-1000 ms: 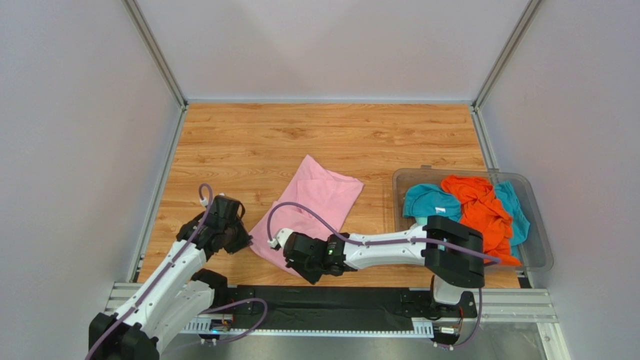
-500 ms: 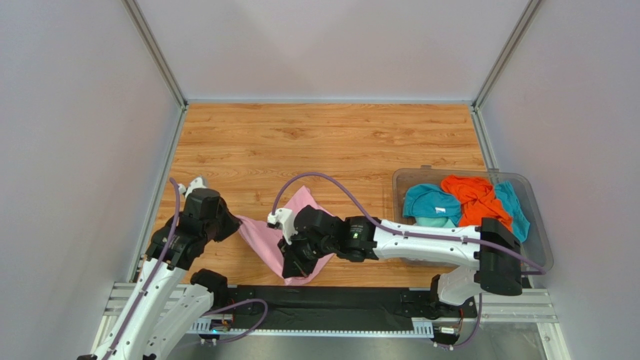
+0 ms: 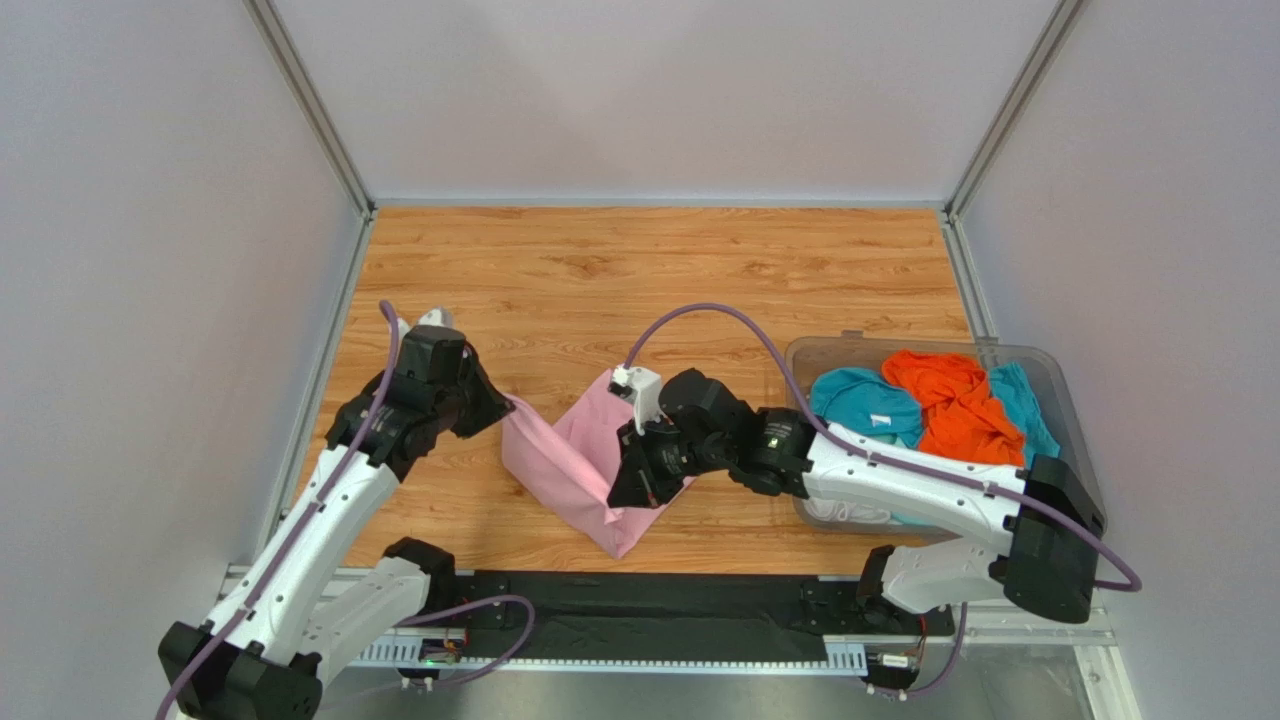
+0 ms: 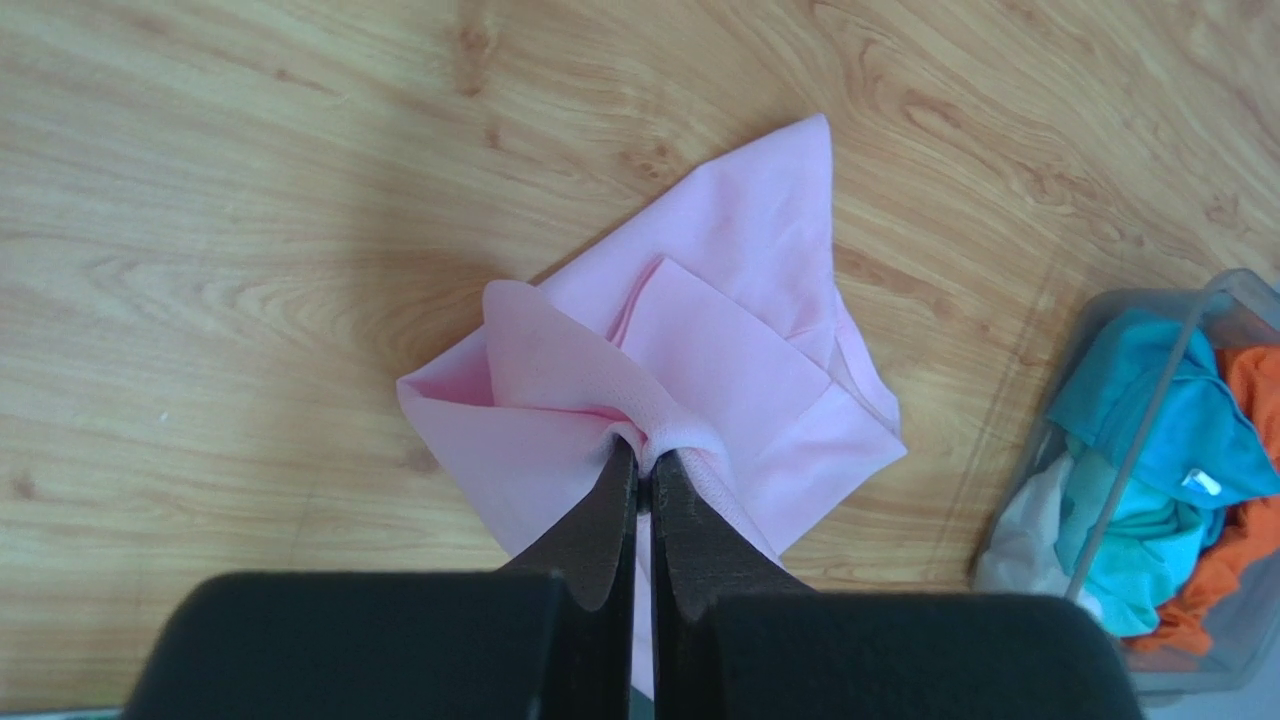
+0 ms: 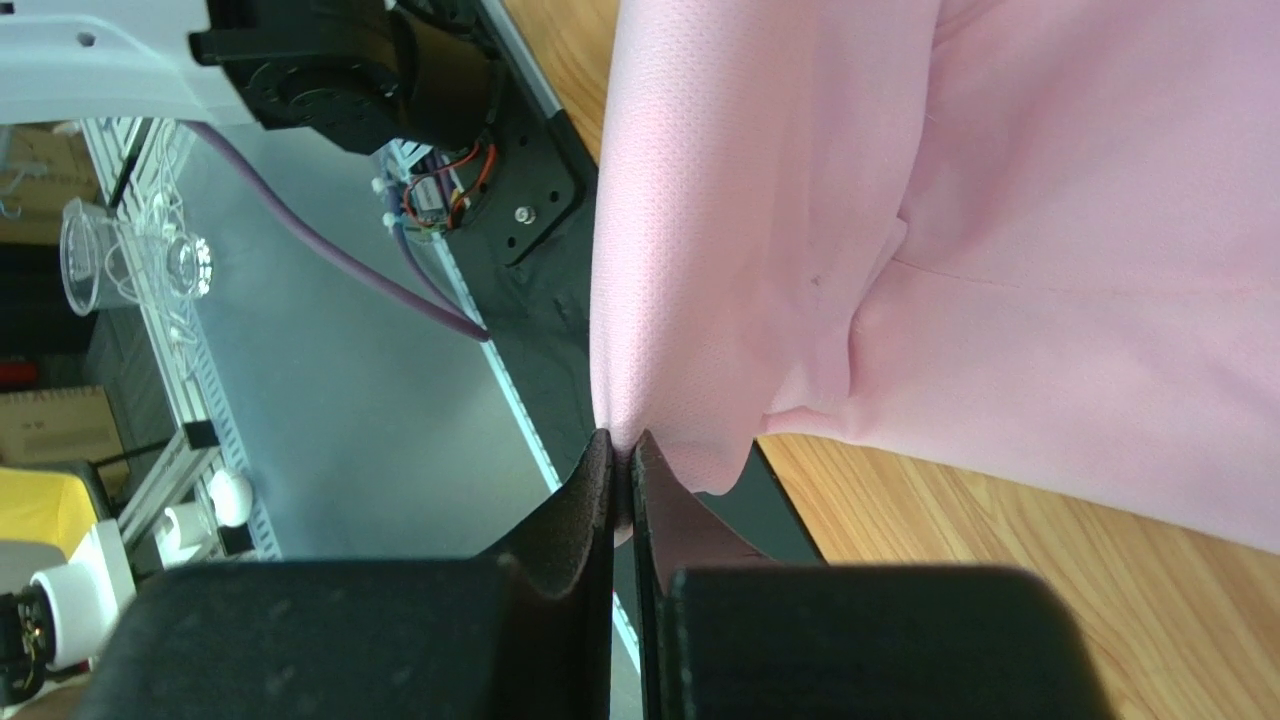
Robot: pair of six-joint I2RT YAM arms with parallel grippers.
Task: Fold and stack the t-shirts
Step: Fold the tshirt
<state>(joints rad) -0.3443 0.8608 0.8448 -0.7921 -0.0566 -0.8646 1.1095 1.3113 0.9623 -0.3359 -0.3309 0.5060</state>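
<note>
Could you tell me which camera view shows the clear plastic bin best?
The top external view: the clear plastic bin shows nearly whole, only its near side behind the right arm. The left wrist view catches part of it at the frame's right edge. The right wrist view shows none of it, mainly the pink t-shirt.

free: far table [image 3: 661, 270] | obstacles: clear bin [image 3: 1073, 450] right, pink t-shirt [image 3: 564, 458] centre

I count one pink t-shirt [image 3: 579, 458] and two grippers of mine, the left gripper [image 4: 646, 473] and the right gripper [image 5: 624, 450]. There is one clear bin [image 3: 1085, 503]. In it I see one orange t-shirt [image 3: 962, 413], one white t-shirt [image 4: 1029, 543] and two patches of teal cloth [image 3: 860, 405]; whether one shirt or two, I cannot tell.
</note>
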